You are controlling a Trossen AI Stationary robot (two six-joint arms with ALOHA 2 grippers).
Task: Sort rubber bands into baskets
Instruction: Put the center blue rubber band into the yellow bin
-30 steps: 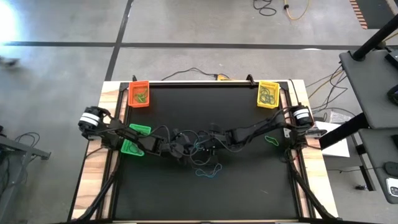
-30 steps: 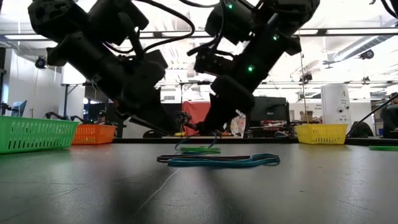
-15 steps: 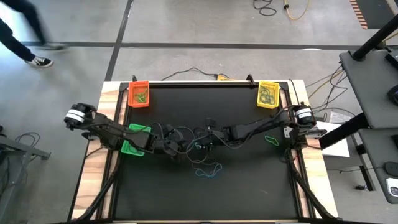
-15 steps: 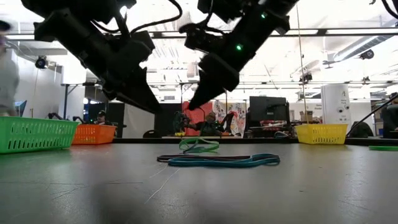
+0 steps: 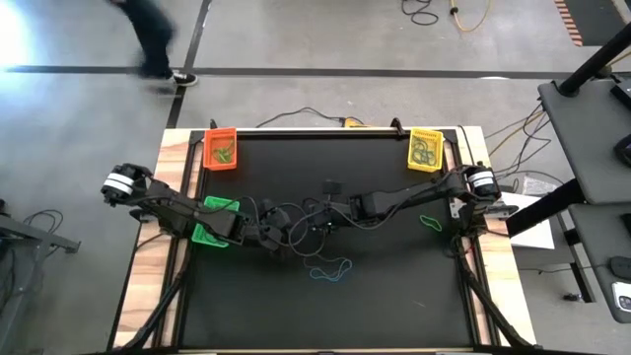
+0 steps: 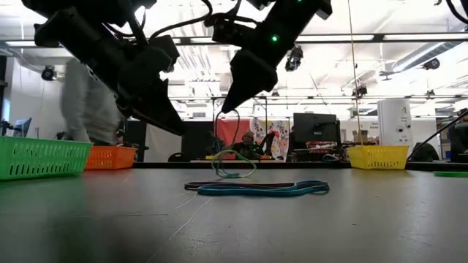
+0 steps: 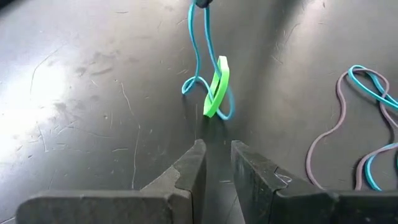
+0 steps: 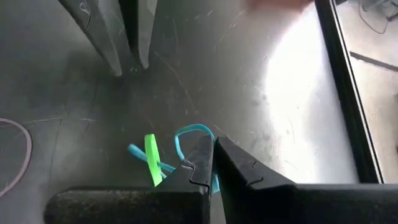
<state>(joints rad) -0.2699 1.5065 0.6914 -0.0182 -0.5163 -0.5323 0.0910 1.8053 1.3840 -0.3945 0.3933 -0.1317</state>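
Note:
My right gripper (image 6: 228, 108) is shut on a teal rubber band (image 7: 202, 56) above the middle of the table. A bright green rubber band (image 7: 216, 87) is tangled in the teal band's lower loop. My left gripper (image 7: 217, 149) hovers just left of them, slightly open, with nothing between its fingers. The orange basket (image 5: 221, 149) stands at the far left and the yellow basket (image 5: 425, 149) at the far right. The green basket (image 5: 215, 221) stands at the left edge, partly under my left arm. My right gripper pinches the teal band's upper end (image 8: 198, 132) between its two fingertips. The fingers slant down from the table's right side. The band hangs stretched long below them, and its lower loop (image 7: 208, 112), with the green band caught in it, touches the table.
More teal and purplish bands (image 5: 330, 268) lie loose nearer the front, close to the hanging one. A single green band (image 5: 431, 222) lies by the right edge. A person walks on the floor beyond the table's far left.
My right gripper has risen from the table, still shut, drawing the teal band up into a long strand. The green band has come upright with it. My left gripper has also lifted and drawn back toward the table's left.

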